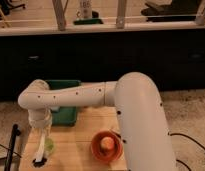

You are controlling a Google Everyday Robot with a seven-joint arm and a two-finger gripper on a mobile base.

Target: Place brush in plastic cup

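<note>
My gripper (42, 136) points down over the left part of the wooden table, at the end of the white arm that reaches across from the right. It is shut on the brush (42, 150). The whitish handle runs down from the fingers, and the small dark head sits low near the table's front left corner. The pale lime-green plastic cup (49, 146) stands just right of the handle, partly hidden behind the gripper. The brush is beside the cup, not in it.
An orange bowl (97, 150) with a roundish orange thing in it stands at the front middle of the wooden table (76, 137). A dark green tray (66, 114) lies at the back left, partly under the arm. A dark rod (14, 142) stands off the table's left edge.
</note>
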